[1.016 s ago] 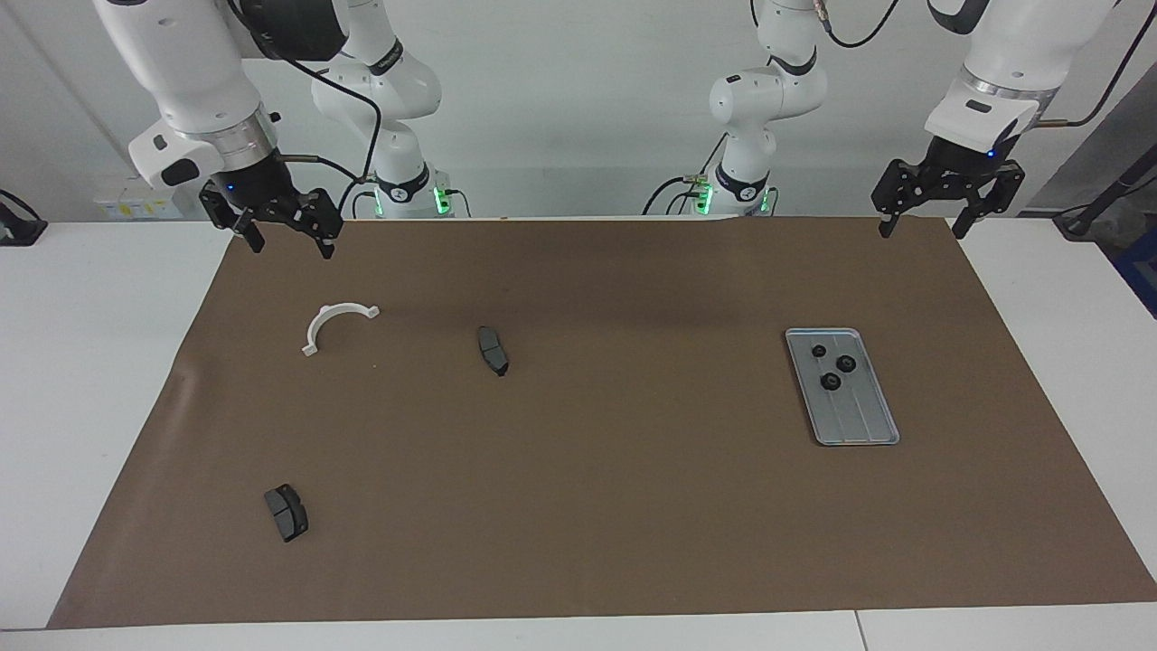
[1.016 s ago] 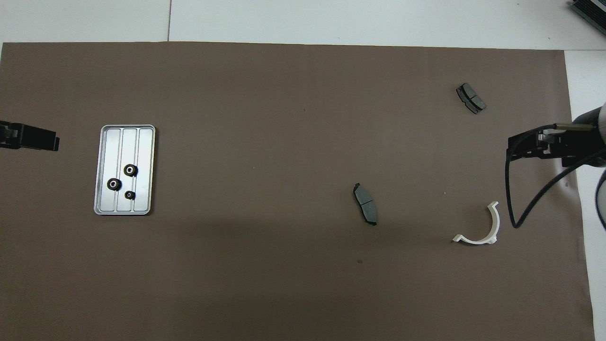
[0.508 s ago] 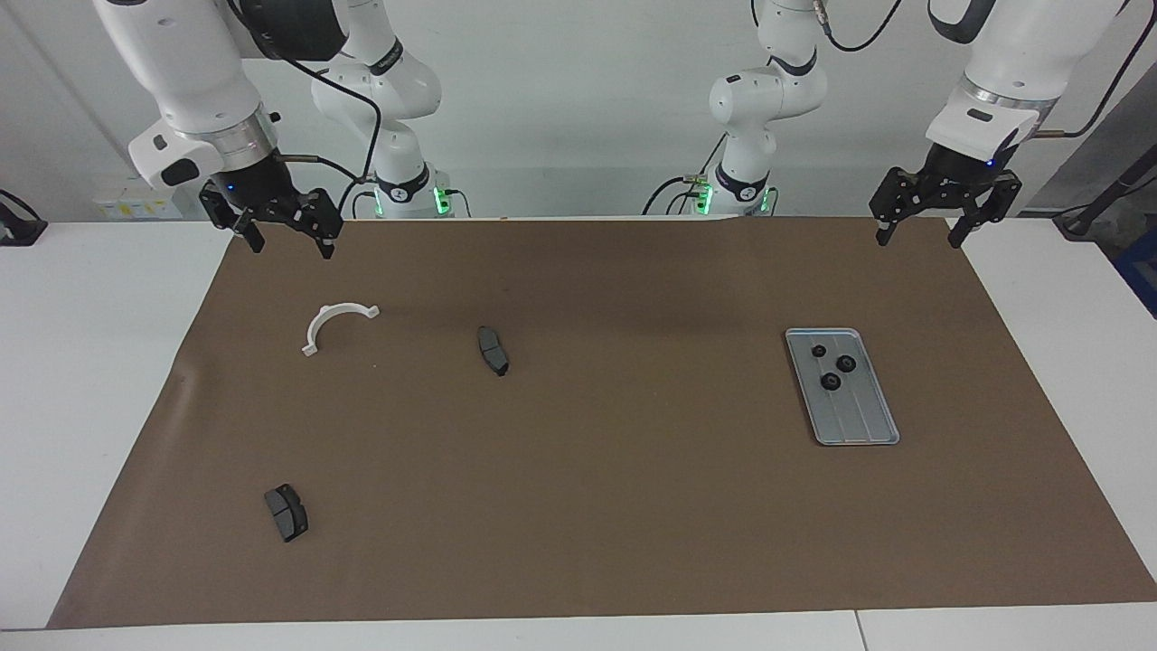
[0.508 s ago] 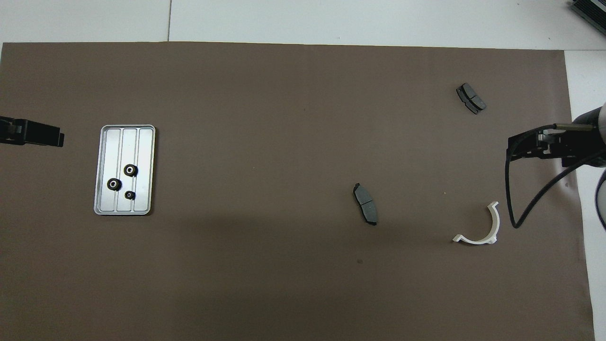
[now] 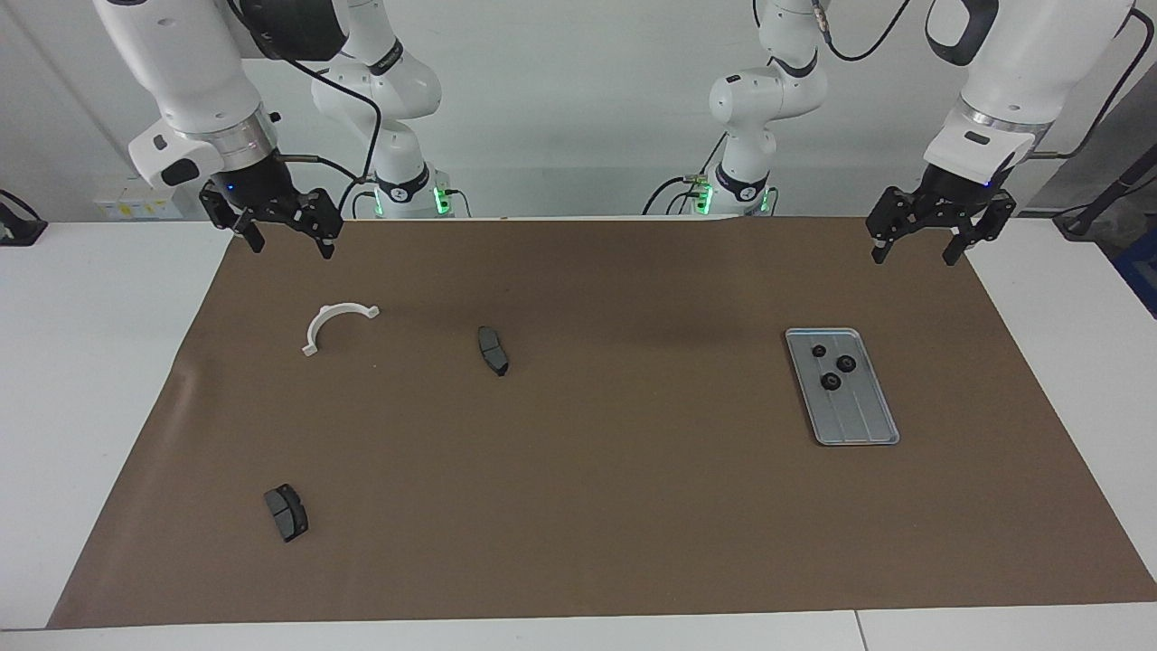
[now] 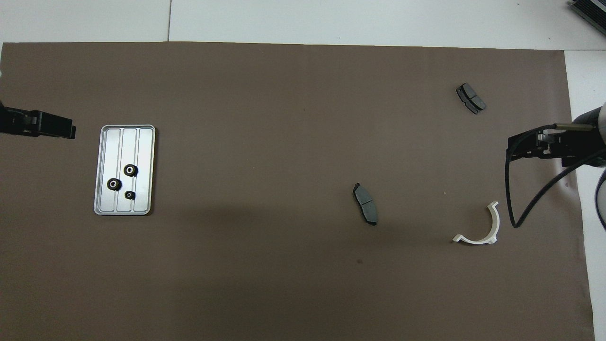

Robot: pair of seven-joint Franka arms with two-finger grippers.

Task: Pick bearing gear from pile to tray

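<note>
**Three gears in the tray, none left among the loose parts**

The flat silver-grey ribbed metal tray (image 5: 842,387) lies on the brown paper sheet (image 5: 597,470) that covers the counter, toward the left arm's end. Three small black round bearing gears (image 5: 832,364) rest inside it, clustered in the half nearer the robots, close together but apart from one another.

What remains of the pile sits toward the right arm's end: a white half-ring plastic bracket (image 5: 336,325) near the sheet's robot-side edge, one dark grey curved brake pad (image 5: 493,351) toward the middle of the sheet, and a second dark grey brake pad (image 5: 286,512) near the sheet's corner farthest from the robots. No black gear shows among them in either view, so the sorting looks finished, or as near to it as these views can show; nothing appears left to pick.

The left end effector (image 5: 914,250) hangs over the middle of the sheet's left-arm end, above and clear of the tray, its fingers spread wide and holding nothing. The right end effector (image 5: 287,245) hangs over the middle of the sheet's other end, just above the bracket's area, also spread wide and empty.

Against the earlier frames, the left end effector has drifted slightly inward from the counter's end toward the tray; in the overhead view its tip (image 6: 52,129) reaches farther over the sheet. The right arm waits, unmoved. Gears, tray, pads and bracket lie exactly where they were.
</note>
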